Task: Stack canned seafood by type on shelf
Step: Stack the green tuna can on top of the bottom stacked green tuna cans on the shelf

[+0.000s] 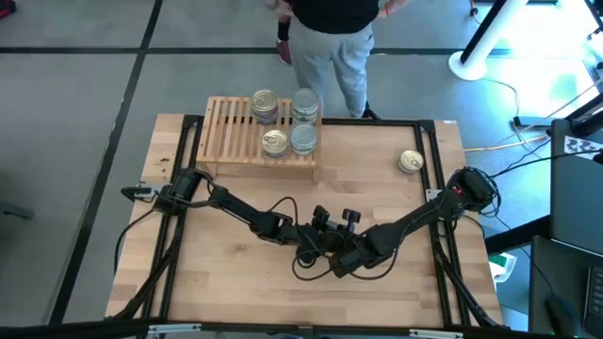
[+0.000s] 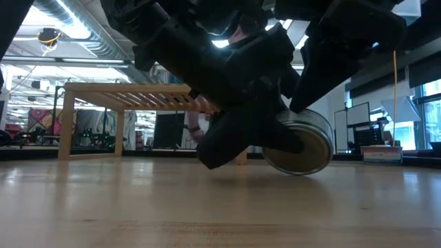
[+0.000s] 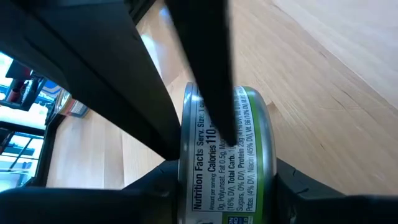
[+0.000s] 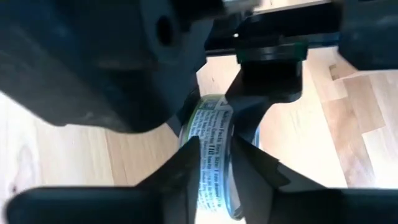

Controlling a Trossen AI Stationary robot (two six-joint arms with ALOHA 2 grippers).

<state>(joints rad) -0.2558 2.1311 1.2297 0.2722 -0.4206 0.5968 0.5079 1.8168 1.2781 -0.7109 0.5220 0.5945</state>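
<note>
At upper left of the high view, the shelf [image 1: 231, 132] carries four stacks of tins [image 1: 285, 122]. Lower centre, my left gripper [image 1: 311, 235] grips a green-labelled tin [image 3: 227, 162] by its flat faces, held on edge above the tabletop [image 1: 236, 282]. My right gripper [image 4: 214, 158] is opening at that tin's rim. Far right, one gold-lidded tin [image 1: 410, 162] lies alone.
</note>
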